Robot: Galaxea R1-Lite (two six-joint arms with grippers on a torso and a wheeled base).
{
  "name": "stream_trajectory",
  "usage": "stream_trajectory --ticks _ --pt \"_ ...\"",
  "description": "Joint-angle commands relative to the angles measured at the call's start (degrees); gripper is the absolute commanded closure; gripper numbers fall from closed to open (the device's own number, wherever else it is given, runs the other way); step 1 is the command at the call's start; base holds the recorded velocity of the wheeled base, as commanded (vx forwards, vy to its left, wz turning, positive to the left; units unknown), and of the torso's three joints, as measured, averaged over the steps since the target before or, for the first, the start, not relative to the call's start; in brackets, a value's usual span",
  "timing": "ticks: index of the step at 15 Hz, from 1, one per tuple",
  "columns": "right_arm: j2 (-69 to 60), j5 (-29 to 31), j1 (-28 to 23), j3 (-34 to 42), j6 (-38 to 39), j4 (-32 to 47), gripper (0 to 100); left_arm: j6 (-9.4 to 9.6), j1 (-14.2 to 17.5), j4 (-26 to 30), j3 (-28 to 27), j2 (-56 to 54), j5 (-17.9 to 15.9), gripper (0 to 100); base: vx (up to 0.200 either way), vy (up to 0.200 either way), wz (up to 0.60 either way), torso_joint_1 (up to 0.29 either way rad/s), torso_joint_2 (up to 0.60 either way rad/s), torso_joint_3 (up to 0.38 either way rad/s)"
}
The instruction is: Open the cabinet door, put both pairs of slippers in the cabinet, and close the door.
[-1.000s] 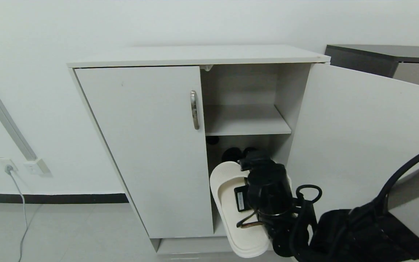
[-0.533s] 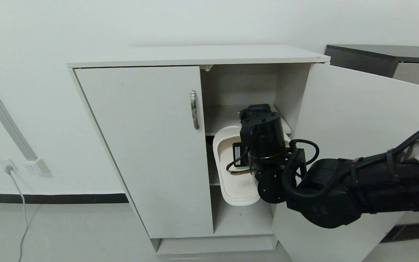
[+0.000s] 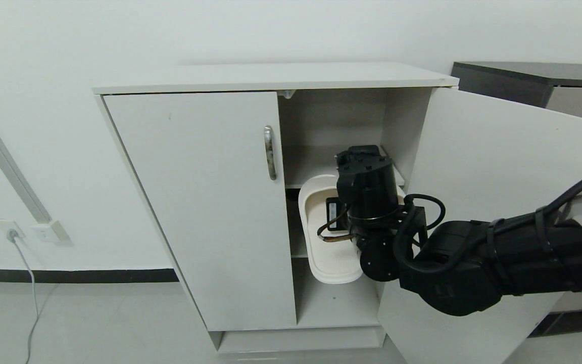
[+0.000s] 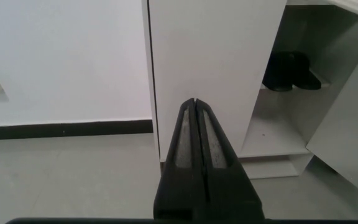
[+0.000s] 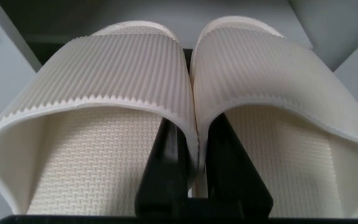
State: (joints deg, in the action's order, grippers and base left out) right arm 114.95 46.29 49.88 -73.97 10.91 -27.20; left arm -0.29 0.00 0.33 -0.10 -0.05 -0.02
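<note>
Clamping white slippers (image 5: 123, 68) in right gripper (image 5: 194, 134), shelf (image 3: 311, 167) just ahead; left gripper (image 4: 194, 109) closed empty, grey floor (image 4: 73, 174) below.

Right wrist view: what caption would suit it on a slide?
The right gripper pinches a pair of cream slippers together by their adjoining inner edges.

Bright, soft, even light fills the room, coming from above: the wall socket (image 3: 51, 231) casts a faint shadow down and to the right. The cabinet (image 3: 200, 202) interior is dimmer, darkest under its shelf (image 3: 306, 164). The door handle (image 3: 270, 152) carries a small glint
</note>
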Motion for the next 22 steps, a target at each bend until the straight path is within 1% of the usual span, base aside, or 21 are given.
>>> stream_trajectory --ticks 1,4,14,22 --pt "-0.5 0.0 0.0 1.1 0.1 -0.5 100 0.03 0.0 0.0 0.0 0.0 -0.1 100 0.0 0.0 0.0 0.0 0.0 0.0" --pt "-1.1 -0.1 0.0 1.3 0.0 -0.6 100 0.03 0.0 0.1 -0.1 0.0 -0.1 100 0.0 0.0 0.0 0.0 0.0 0.0" --pt "-2.0 0.0 0.2 1.3 -0.4 -0.6 100 0.03 0.0 0.0 0.0 0.0 -0.1 100 0.2 0.0 0.0 -0.001 0.0 0.001" --pt "-0.1 -0.1 0.0 1.1 -0.8 -0.7 100 -0.06 0.0 0.0 0.0 0.0 0.0 100 0.0 0.0 0.0 0.0 0.0 0.0"
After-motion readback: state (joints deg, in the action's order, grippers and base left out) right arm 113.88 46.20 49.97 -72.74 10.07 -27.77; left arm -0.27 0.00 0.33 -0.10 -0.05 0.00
